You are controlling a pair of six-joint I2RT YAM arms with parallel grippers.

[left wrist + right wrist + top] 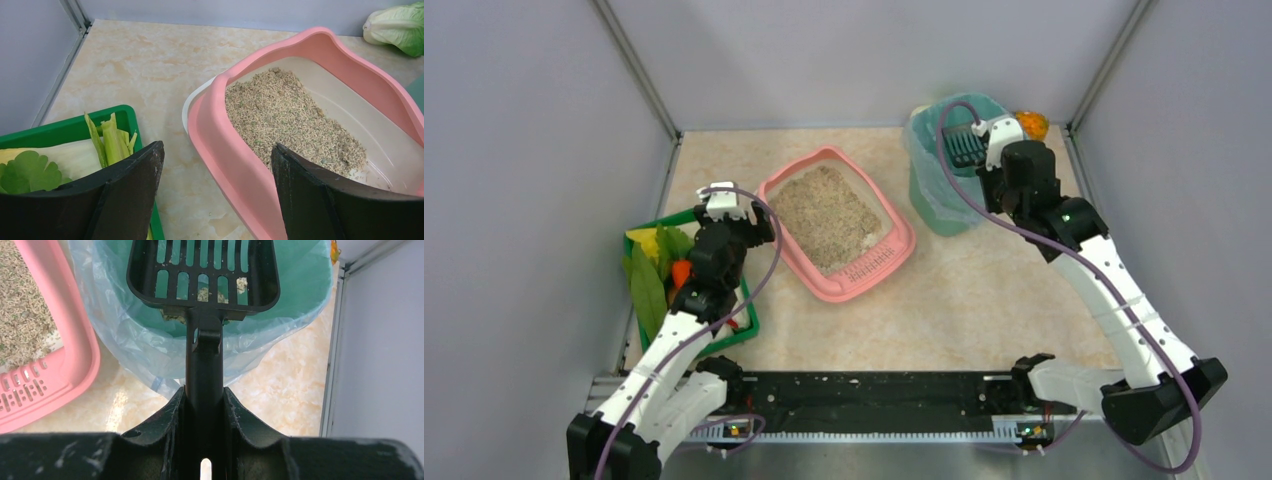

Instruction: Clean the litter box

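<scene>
The pink litter box (902,245) lies at the table's middle, beige litter (829,215) inside and its slotted ledge at the near right end. My left gripper (736,215) is open and empty at the box's left rim; in the left wrist view the pink rim (235,165) runs between my spread fingers (130,190). My right gripper (992,140) is shut on the handle of a black slotted scoop (202,270). It holds the scoop over the teal-lined bin (929,190), with a few litter clumps in the bin below it.
A green tray (746,330) of leafy and colourful items sits at the left, under my left arm. An orange object (1031,123) lies behind the bin. A cabbage (397,27) shows far right in the left wrist view. Walls enclose the table.
</scene>
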